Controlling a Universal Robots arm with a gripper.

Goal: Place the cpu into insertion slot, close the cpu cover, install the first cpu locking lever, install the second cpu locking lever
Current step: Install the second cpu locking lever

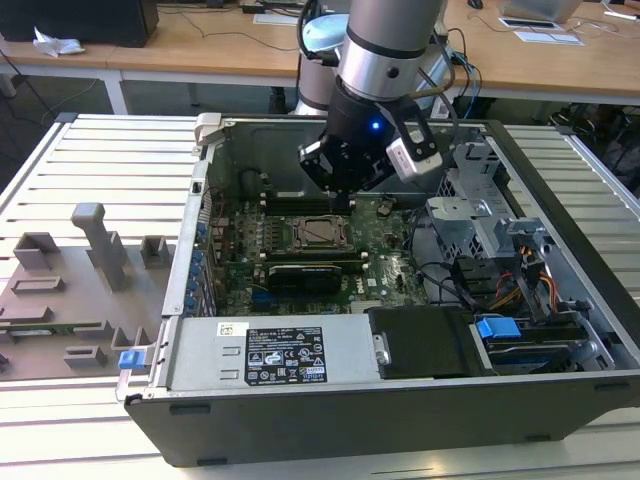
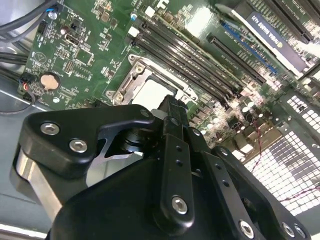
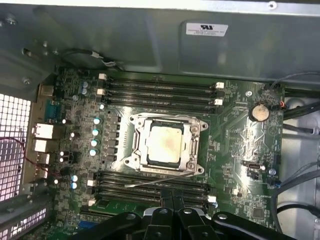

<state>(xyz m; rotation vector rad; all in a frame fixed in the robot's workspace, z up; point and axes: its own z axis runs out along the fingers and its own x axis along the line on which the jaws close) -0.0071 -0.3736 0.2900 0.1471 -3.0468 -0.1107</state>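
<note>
Fixture plate (image 1: 70, 290): grey, on the slatted table (image 1: 120, 150) at the exterior view's left, just beside the case; several raised grey blocks on it.
Case (image 1: 330, 420): one open computer case on the table, motherboard (image 3: 235, 135) flat on its floor.
Labels: one white-and-black sticker on the silver box (image 1: 285, 355) along the case's near edge in the exterior view; one white sticker on the case wall (image 3: 206, 28) in the first wrist view. Print too small to read.
Cpu (image 3: 163, 143): one, silver-tan, seated in the socket at mid-board; also seen in the exterior view (image 1: 322, 232).
Cover (image 3: 192, 142): one silvery frame, lying flat around the cpu, window over the chip.
Lever (image 3: 160, 180): a thin wire rod stands up at a slant from one corner of the socket, beside the memory slots; it is not latched.
Coin cell (image 3: 258, 111): one, round, near one board edge.
Gripper (image 3: 172, 196): black, fingers pressed together with no gap, holding nothing, over the memory slots just beside the socket; in the exterior view (image 1: 340, 200) it hangs over the board's far part.
</note>
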